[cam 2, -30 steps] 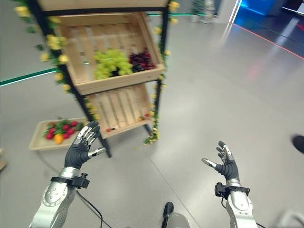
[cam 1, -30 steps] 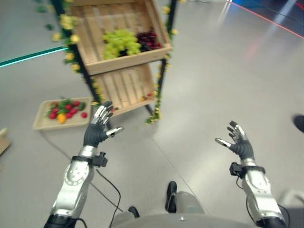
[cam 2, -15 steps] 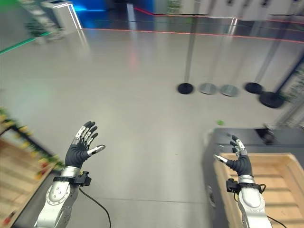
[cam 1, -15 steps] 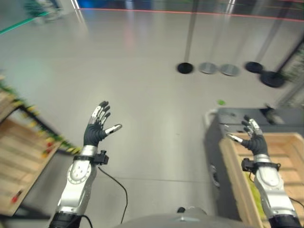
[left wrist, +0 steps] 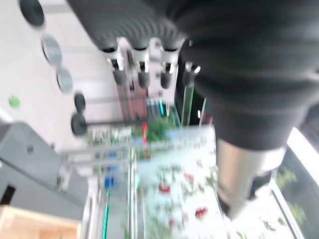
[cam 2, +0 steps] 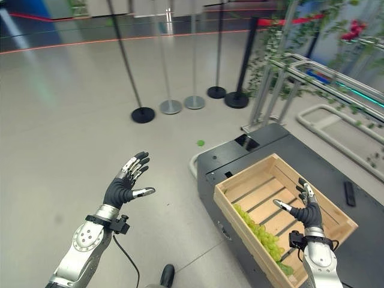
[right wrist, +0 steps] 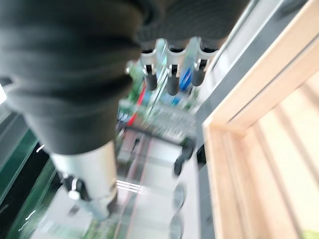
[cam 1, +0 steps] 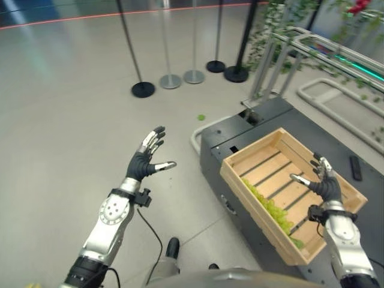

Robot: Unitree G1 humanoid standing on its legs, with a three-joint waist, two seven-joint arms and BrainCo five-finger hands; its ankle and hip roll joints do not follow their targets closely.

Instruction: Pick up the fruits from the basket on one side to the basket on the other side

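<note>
Nearest me, I saw my left hand (cam 1: 146, 163) raised over the bare grey floor (cam 1: 72, 120), fingers straight and spread, holding nothing. My right hand (cam 2: 308, 210) hung above the wooden basket (cam 1: 240, 183), also relaxed and empty, thumb out to the side. The basket sat flat on a dark grey table (cam 1: 312, 129), with a run of green grapes (cam 1: 270, 210) lying along its near wall. A small black object (cam 1: 356, 168) lay on the table beside the basket's far right edge. Farther out, a single green leaf (cam 1: 201, 117) rested on the floor, and beyond it stood black stanchion posts (cam 1: 143, 89) on round bases.
</note>
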